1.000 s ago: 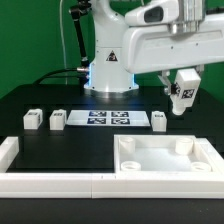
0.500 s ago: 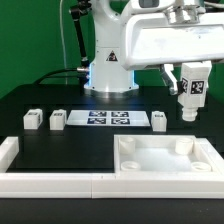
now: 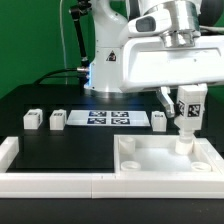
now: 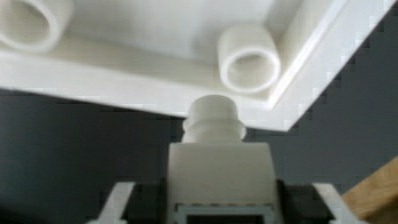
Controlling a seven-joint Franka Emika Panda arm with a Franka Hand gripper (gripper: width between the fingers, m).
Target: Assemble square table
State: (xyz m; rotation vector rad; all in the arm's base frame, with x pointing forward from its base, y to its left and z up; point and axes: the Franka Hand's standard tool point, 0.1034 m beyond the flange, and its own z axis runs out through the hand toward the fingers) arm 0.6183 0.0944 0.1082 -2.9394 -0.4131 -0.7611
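The white square tabletop [image 3: 150,163] lies upside down at the front right of the exterior view, its raised rim and round corner sockets [image 4: 249,65] facing up. My gripper [image 3: 190,97] is shut on one tagged white leg [image 3: 187,122], held roughly upright with its peg pointing down just above the tabletop's far right corner. In the wrist view the leg [image 4: 217,160] sits between my gripper's [image 4: 221,205] fingers, and its peg tip hangs at the rim's outer edge, short of the nearest socket. Three more legs [image 3: 33,119] [image 3: 58,120] [image 3: 159,120] lie on the black table.
The marker board [image 3: 105,119] lies between the loose legs in front of the robot base. A long white border rail [image 3: 50,184] runs along the front edge and turns up at the exterior view's left [image 3: 8,150].
The arm has carried the leg toward the exterior camera and slightly toward the exterior view's right, turning it closer to upright above the tabletop corner. The grip is unchanged.
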